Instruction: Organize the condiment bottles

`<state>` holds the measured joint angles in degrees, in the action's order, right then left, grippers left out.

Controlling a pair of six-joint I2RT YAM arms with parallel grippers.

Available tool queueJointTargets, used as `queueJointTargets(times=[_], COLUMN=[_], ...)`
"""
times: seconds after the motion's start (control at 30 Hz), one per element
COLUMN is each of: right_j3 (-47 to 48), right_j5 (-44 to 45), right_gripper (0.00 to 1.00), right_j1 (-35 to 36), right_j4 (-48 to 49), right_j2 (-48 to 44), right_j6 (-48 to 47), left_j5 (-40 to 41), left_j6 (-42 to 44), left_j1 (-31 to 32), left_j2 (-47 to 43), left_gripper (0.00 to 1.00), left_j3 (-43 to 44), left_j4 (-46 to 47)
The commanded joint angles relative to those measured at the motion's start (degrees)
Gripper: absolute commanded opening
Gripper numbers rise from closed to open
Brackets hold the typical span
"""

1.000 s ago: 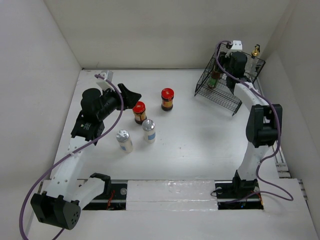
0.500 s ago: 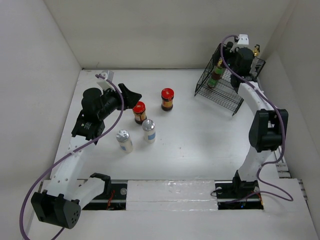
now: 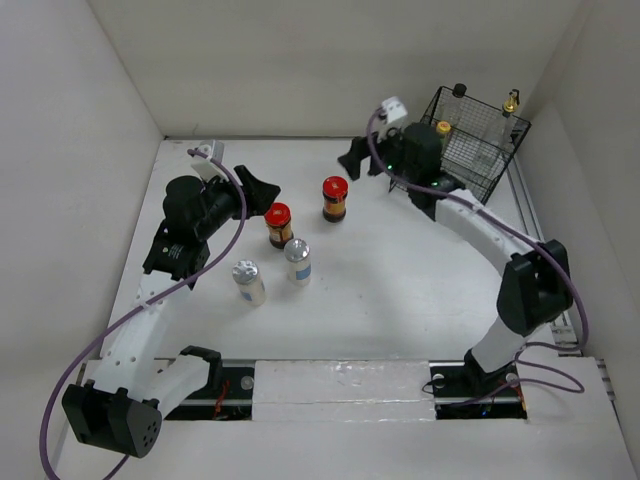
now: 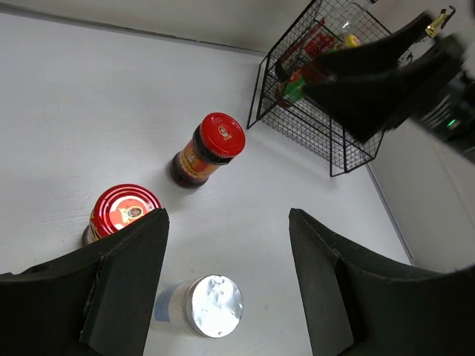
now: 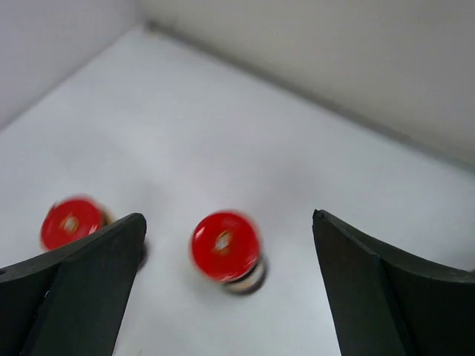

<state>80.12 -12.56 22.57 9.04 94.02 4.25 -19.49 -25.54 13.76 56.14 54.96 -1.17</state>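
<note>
Hovering with its fingers spread and nothing between them, the right tool (image 3: 356, 160) sits near the far edge of the surface (image 3: 400, 290), just left of the black wire rack (image 3: 478, 165) that fills the far right corner. The right wrist crowds the rack's left side. Inside the rack stand a yellow-capped bottle (image 3: 443, 128), a black-capped bottle (image 3: 459, 92) and a clear bottle (image 3: 510, 104) with a gold top.

Four pieces stand free on the surface. One red-lidded jar (image 3: 335, 198) is nearest the right tool and shows below the gap of its fingers in the blurred right wrist view. A second red-lidded jar (image 3: 279, 224) stands left of it and nearer the front edge. Two silver-capped shakers, one (image 3: 298, 260) just in front of that second jar and the other (image 3: 248, 281) further toward the left edge, stand close together without touching.

The left tool (image 4: 228, 219) is also spread and empty, held above the second jar; its finger hides part of that jar's lid in the left wrist view.
</note>
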Motion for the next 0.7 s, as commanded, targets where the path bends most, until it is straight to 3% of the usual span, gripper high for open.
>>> queueJointTargets(times=[0.0,0.23,0.67], right_j3=[-3.03,-4.79,3.99], right_j5=[-2.65,-2.65,3.32], right_gripper=[0.99,0.99,0.97], right_j1=[4.14,6.44,8.11], right_j4=[-4.56,-4.56,-3.95], right_j2=[2.13,5.29,16.89], right_j6=[-2.93,-1.7,-2.32], left_j5=[1.55,1.56,0.24], left_j6=[-0.56,-0.56,-0.56], left_j1=[-0.31,-0.31,-0.31], left_j2=[-0.33,-0.86,-0.86], left_gripper=[0.62,0.66,0.66], left_j3=[0.32,0.32,0.32], left_j4=[0.99,0.47,1.08])
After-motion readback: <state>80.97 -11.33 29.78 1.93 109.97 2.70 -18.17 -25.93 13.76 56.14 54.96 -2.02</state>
